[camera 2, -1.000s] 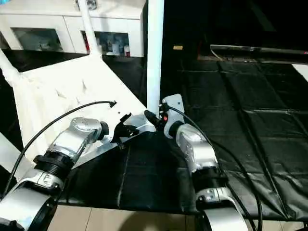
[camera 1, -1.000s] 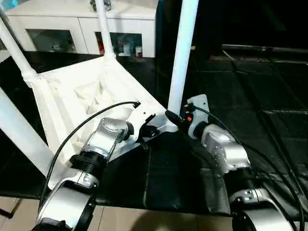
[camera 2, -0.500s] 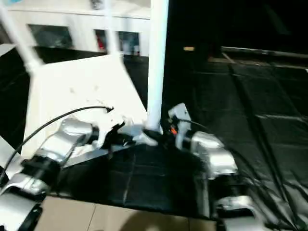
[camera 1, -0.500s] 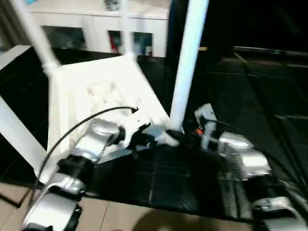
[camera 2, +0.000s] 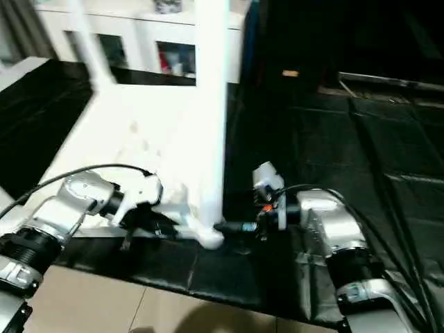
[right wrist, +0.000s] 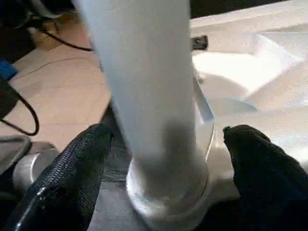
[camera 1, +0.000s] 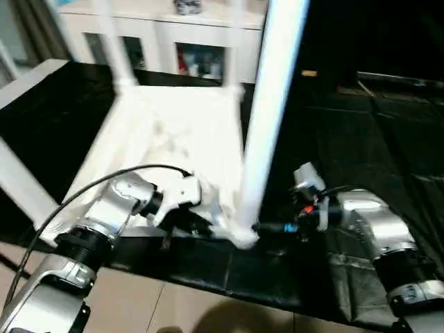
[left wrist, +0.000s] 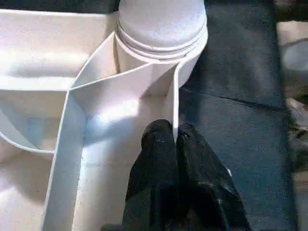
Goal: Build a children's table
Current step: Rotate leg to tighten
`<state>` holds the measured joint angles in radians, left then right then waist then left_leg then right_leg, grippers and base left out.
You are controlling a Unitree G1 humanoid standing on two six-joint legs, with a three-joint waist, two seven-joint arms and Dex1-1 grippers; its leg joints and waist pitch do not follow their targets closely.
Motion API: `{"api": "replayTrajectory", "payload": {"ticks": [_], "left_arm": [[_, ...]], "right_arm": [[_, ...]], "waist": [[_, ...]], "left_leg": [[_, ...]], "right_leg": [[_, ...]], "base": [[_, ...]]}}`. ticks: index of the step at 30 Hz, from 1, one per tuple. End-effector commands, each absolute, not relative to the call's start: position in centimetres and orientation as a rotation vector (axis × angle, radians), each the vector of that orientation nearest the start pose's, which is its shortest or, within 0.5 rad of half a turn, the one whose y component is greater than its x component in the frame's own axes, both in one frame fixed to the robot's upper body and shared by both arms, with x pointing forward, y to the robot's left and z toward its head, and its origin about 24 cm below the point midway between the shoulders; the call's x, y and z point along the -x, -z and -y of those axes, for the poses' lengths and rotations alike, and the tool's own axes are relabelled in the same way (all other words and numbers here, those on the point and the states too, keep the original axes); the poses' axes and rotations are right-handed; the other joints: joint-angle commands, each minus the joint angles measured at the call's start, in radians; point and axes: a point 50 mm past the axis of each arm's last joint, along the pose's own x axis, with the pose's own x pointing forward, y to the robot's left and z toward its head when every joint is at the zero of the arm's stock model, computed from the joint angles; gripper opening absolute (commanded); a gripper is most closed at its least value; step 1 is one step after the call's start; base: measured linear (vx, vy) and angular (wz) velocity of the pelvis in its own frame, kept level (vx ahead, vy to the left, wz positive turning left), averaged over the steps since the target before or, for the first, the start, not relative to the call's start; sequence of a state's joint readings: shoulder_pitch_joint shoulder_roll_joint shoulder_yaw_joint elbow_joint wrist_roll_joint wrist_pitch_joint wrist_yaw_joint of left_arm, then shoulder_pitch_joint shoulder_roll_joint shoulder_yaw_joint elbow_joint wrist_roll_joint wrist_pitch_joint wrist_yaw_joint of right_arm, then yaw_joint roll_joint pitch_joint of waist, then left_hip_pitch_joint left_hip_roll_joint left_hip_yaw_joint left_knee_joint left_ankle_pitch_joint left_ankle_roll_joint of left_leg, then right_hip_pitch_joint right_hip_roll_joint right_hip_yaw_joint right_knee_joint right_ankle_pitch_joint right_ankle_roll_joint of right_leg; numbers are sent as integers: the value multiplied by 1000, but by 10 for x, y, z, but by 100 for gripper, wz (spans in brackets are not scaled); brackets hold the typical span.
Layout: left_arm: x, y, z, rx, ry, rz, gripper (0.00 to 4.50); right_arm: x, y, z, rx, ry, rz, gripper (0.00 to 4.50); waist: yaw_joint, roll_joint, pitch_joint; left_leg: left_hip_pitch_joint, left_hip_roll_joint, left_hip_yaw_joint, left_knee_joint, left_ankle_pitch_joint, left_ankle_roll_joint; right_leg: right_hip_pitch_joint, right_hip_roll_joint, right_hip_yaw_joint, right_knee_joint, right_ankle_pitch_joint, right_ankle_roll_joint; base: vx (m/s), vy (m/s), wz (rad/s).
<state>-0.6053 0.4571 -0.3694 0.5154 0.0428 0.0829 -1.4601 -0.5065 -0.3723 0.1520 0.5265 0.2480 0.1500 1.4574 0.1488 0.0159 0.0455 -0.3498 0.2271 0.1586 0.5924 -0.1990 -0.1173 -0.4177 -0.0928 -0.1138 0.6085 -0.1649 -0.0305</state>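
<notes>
The white table top lies underside up on the black mat, with legs standing up from its corner sockets. The nearest leg rises from the front corner socket. My left gripper is shut on the thin rim wall of the top, just short of that socket. My right gripper is open, with one finger on each side of the leg's base and a gap on both sides. In the head views it reaches in level from the right.
Three more legs stand at the other corners. A white glass-door cabinet lines the back. The black mat ends near my arms, with tiled floor below. A black cable arcs over my left forearm.
The head view has shifted. The table's front corner with its leg now sits closer to the mat's front edge, the top has swung round, and both grippers have stayed at that corner.
</notes>
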Motion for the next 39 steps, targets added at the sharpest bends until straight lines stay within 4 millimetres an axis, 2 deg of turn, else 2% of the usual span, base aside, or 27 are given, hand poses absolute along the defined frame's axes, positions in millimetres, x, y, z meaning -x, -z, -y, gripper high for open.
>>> {"api": "replayTrajectory", "payload": {"ticks": [1, 3, 4, 8, 16, 19, 20, 25, 29, 35, 38, 39], "left_arm": [[-298, -65, -133, -566, 1700, -533, 0], [-298, -65, -133, -570, 1707, -531, 0], [-297, -66, -133, -571, 1711, -530, 0], [-297, -67, -132, -581, 1726, -527, 0], [-294, -66, -132, -597, 1747, -529, 0], [-294, -66, -132, -600, 1748, -531, 0], [-294, -66, -132, -600, 1748, -532, 0], [-294, -65, -132, -599, 1747, -534, 0], [-294, -65, -133, -600, 1741, -536, 0], [-305, -67, -129, -531, 1619, -517, 0], [-310, -71, -124, -482, 1573, -489, 0], [-313, -72, -121, -462, 1545, -480, 0]], "right_arm": [[-299, -63, 145, 29, -1540, -298, 399], [-299, -63, 144, 23, -1549, -297, 399], [-299, -63, 143, 21, -1554, -297, 383], [-298, -61, 140, -1, -1584, -309, 366], [-295, -59, 137, -33, -1617, -320, 289], [-294, -58, 135, -38, -1634, -326, 275], [-294, -58, 135, -38, -1638, -329, 254], [-293, -57, 135, -43, -1647, -335, 217], [-292, -57, 134, -45, -1653, -336, 207], [-288, -54, 129, -76, -1633, -336, 205], [-290, -48, 126, -43, -1549, -378, 205], [-294, -45, 122, -33, -1483, -386, 204]], "waist": [[-8, -11, -65], [-6, -10, -65], [-5, -14, -66], [-6, -16, -66], [-6, -15, -71], [-7, -16, -70], [-6, -17, -69], [-6, -17, -68], [-6, -17, -70], [-5, -15, -68], [-6, -15, -64], [-8, -17, -63]], "left_leg": [[-3, 7, 16, -68, -148, 73], [1, 6, 17, -69, -163, 64], [2, 7, 18, -68, -155, 62], [-4, 6, 17, -68, -142, 64], [-5, 6, 18, -64, -108, 75], [-4, 6, 19, -65, -116, 75], [-3, 6, 20, -65, -122, 73], [-3, 6, 20, -66, -129, 64], [-3, 6, 20, -65, -116, 67], [-1, 5, 21, -65, -126, 62], [1, 3, 21, -67, -148, 53], [-2, 2, 20, -68, -158, 45]], "right_leg": [[66, -50, 52, -65, -233, -203], [63, -52, 54, -72, -284, -183], [63, -52, 56, -70, -279, -182], [66, -51, 56, -66, -270, -175], [67, -48, 58, -53, -171, -212], [67, -49, 59, -55, -181, -212], [65, -49, 59, -57, -193, -209], [66, -50, 60, -59, -221, -196], [66, -49, 60, -55, -190, -204], [65, -47, 61, -58, -198, -203], [63, -46, 62, -64, -246, -193], [66, -48, 62, -67, -282, -176]], "base": [[0, 0, 0], [0, 0, 0], [0, 0, 0], [0, 0, 0], [0, 0, 0], [0, 0, 0], [0, 0, 0], [0, 0, 0], [0, 0, 0], [0, 0, 0], [0, 0, 0], [0, 0, 0]]}}
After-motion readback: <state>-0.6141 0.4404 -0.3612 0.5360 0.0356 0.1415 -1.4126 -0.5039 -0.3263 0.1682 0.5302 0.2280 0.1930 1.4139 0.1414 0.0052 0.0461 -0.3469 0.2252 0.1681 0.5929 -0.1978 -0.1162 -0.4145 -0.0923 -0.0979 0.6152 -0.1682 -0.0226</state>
